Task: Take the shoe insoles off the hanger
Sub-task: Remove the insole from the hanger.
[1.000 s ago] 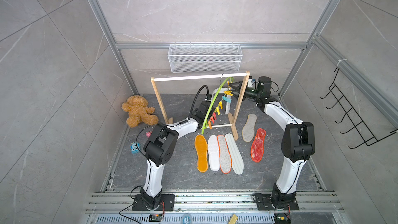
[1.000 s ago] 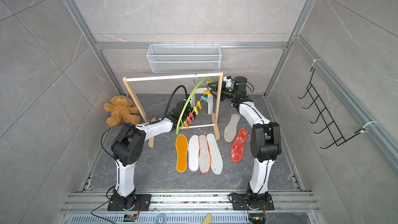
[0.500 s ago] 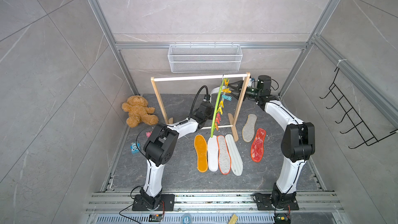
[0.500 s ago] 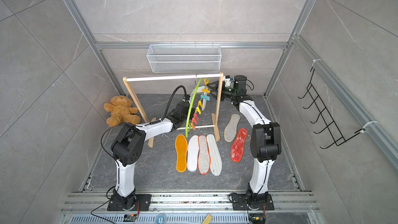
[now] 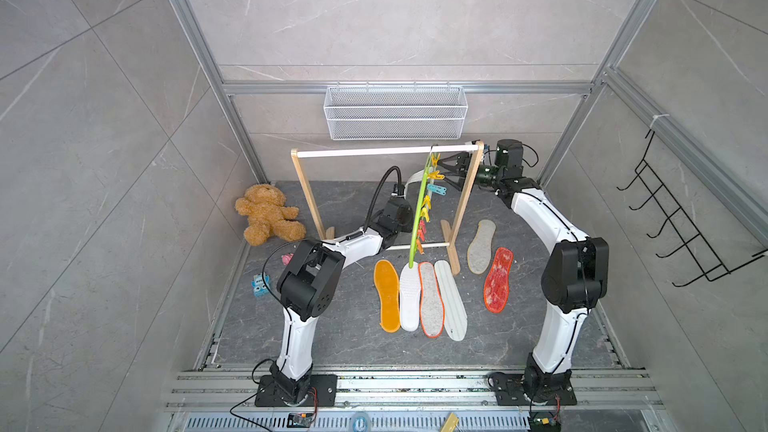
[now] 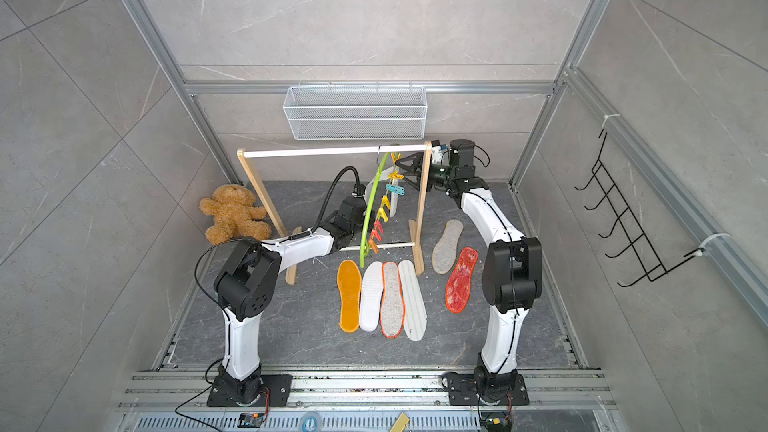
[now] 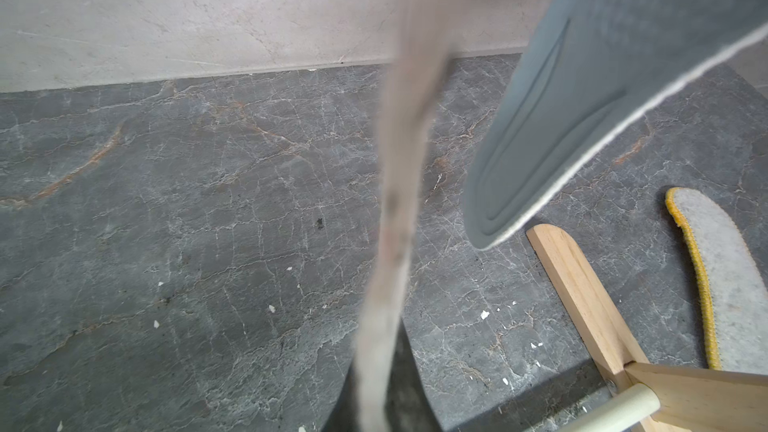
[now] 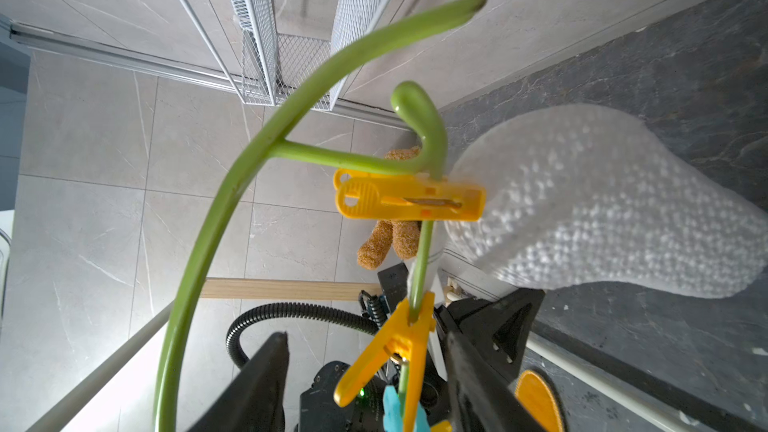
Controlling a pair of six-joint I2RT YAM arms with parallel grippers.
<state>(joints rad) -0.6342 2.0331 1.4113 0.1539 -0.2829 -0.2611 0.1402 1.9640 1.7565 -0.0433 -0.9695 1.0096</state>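
Only wrist views resolve jaws: right gripper point(image 8: 365, 338) wide astride yellow clip point(image 8: 399, 351); left gripper point(image 7: 374, 415) closed on blurred pale insole point(image 7: 399, 160).

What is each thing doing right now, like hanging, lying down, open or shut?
Hanger: hanging from the white rail.
Pale insole: held on by a yellow clip.
Blue-grey insole: hanging clear of the floor.
Six insoles: lying flat on the floor.
Left gripper: jaws shut on the pale insole.
Right gripper: jaws open around a second yellow clip.
Teddy bear: lying on the floor.
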